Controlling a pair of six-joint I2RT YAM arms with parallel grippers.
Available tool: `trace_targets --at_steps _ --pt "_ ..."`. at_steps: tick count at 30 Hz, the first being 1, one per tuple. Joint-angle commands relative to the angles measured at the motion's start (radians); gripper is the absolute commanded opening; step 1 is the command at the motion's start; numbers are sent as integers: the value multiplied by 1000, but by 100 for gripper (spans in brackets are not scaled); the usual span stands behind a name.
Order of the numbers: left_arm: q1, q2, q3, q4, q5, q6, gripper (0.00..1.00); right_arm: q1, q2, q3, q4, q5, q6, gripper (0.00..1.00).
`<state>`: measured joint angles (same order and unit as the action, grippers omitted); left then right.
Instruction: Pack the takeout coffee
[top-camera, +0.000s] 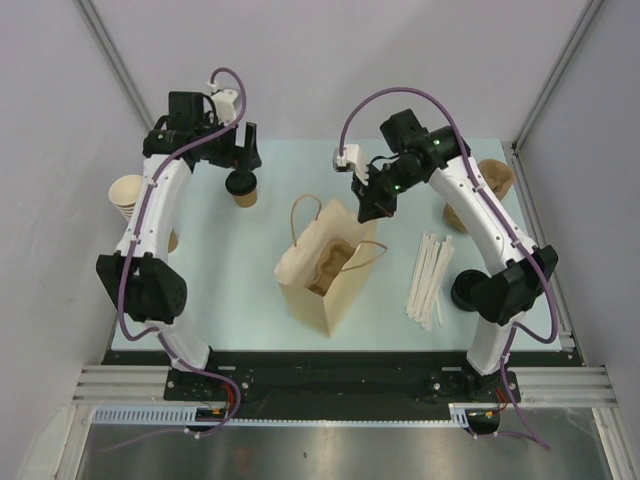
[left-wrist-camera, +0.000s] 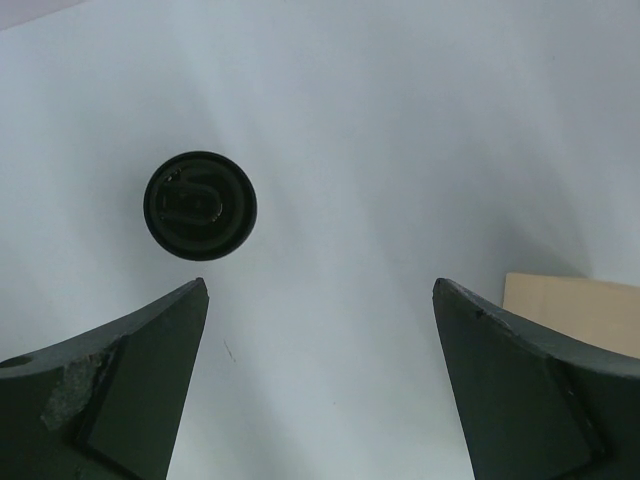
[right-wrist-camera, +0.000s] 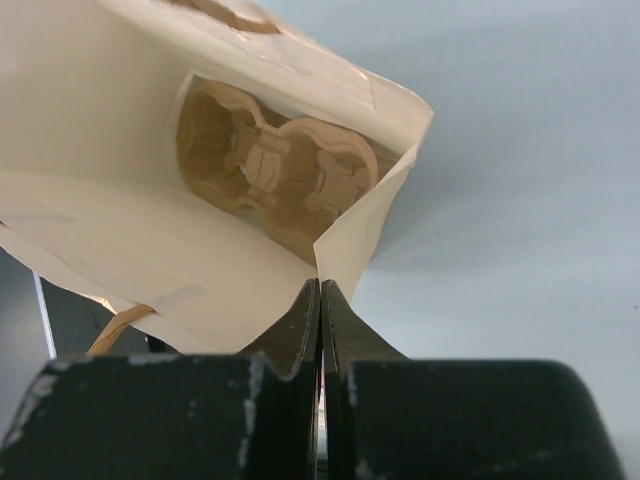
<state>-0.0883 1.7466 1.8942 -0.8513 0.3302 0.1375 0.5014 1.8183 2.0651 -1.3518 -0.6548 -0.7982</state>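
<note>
The takeout coffee (top-camera: 244, 192), a small tan-brown paper cup with a black lid (left-wrist-camera: 200, 205) on it, stands upright at the back left of the table. My left gripper (top-camera: 243, 160) hangs just above and behind it, open and holding nothing (left-wrist-camera: 320, 285); in the left wrist view the lid lies ahead of the left finger. A brown pulp carrier tray (right-wrist-camera: 275, 180) lies at the bottom of the open paper bag (top-camera: 325, 265) in the middle. My right gripper (top-camera: 372, 208) is shut on the bag's rim (right-wrist-camera: 320, 285) at its far right corner.
A tall stack of tan cups (top-camera: 127, 200) stands at the left edge by the left arm. White stirrers (top-camera: 428, 275) lie right of the bag, with black lids (top-camera: 466, 291) beside them. More brown trays (top-camera: 494, 178) sit at the back right.
</note>
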Motion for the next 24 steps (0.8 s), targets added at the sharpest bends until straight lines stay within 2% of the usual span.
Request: trace_targets --at_steps 1,5,12,15,17,21,22,23,24 --pt "1 -64 -40 70 46 27 99 26 -72 43 11 29 -22 0" --pt "-1 -46 -63 78 10 40 98 51 -140 -66 91 57 -48 0" --pt "1 27 -29 77 23 20 100 68 -191 -106 123 84 -84 0" --pt "-1 80 14 61 -20 13 100 66 -185 -170 146 104 -91 0" --pt "1 109 58 49 -36 10 99 68 -177 -216 218 145 -58 0" --pt "-1 162 117 31 -8 1 99 42 -91 -191 249 142 19 0" --pt "-1 174 126 26 -2 -4 99 39 -74 -147 240 150 31 2" --pt "1 179 138 21 3 -6 100 37 -59 -122 231 156 51 12" --pt "1 183 141 20 3 -7 100 22 -47 -88 215 150 56 14"
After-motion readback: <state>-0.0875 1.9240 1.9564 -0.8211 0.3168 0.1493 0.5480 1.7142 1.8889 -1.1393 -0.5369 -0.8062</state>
